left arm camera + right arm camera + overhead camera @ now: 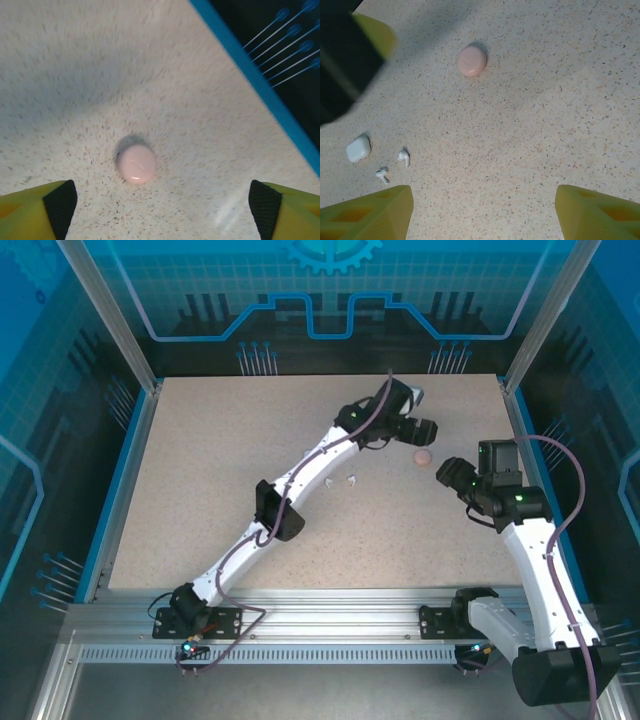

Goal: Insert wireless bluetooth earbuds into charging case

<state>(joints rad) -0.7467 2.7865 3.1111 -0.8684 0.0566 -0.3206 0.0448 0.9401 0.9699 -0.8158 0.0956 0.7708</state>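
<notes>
L gripper (162, 200) jaws seen wide apart, nothing held; pink case (136, 163) lies closed on table (75, 60) below it. R gripper (483, 195) jaws also apart, empty. 2 white earbuds (404, 157) seen loose on table just beside white case (358, 148), well apart from pink case.

A blurred dark and yellow shape (345, 60) is cut off by the upper left corner of the right wrist view. Two tiny glossy white stemmed earbuds (351, 480), seen mid-frame from above, are rendered too small for detail.
</notes>
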